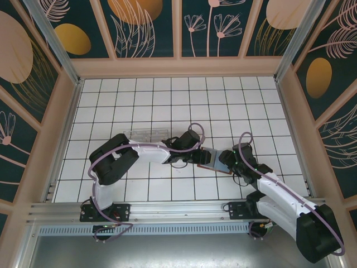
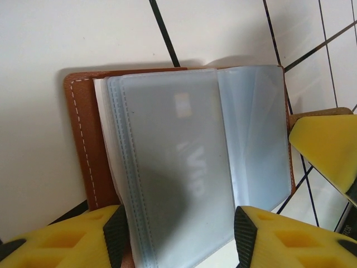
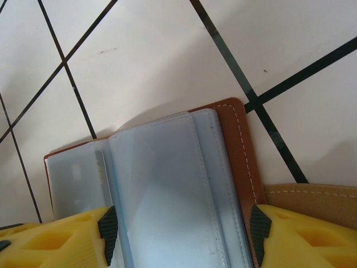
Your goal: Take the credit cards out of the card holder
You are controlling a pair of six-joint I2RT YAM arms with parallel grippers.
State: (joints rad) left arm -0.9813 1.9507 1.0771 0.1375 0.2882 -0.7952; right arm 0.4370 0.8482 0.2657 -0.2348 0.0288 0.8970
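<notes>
The card holder point(image 1: 215, 159) lies opened like a book on the white tiled surface point(image 1: 139, 95), between the two arms. The left tool point(image 2: 181, 237) comes at it from its left side and the right tool point(image 3: 184, 229) from its right. A clear plastic box point(image 1: 146, 134) sits well apart, beyond the holder's left side.

Each tool has its jaws apart and straddles the fanned sleeves point(image 2: 167, 167), one black pad point(image 2: 116, 237) on either side of the stack. The sleeves lie flat and unbuckled, so nothing looks squeezed, though I cannot tell whether the pads brush their edges. Working from opposite ends looks sensible: one tool could pin the floppy book down while the other works a card free. One yellow finger point(image 2: 329, 148) of the right tool rests just beside the holder's far edge in the left wrist view, which suggests it is steadying that side.

The cover point(image 2: 83, 145) is brown and leather-like, with rounded corners and a line of pale stitching along the rim. The sleeves inside are thin, blue-grey, translucent plastic with seamed edges, and they are glossy enough to catch the light. They will probably be slippery and limp. A credit card point(image 2: 187, 162) shows dimly through the front sleeve as a stiff flat rectangle with pale lettering. It sits fully inside its pocket, so no card has been taken out yet.
</notes>
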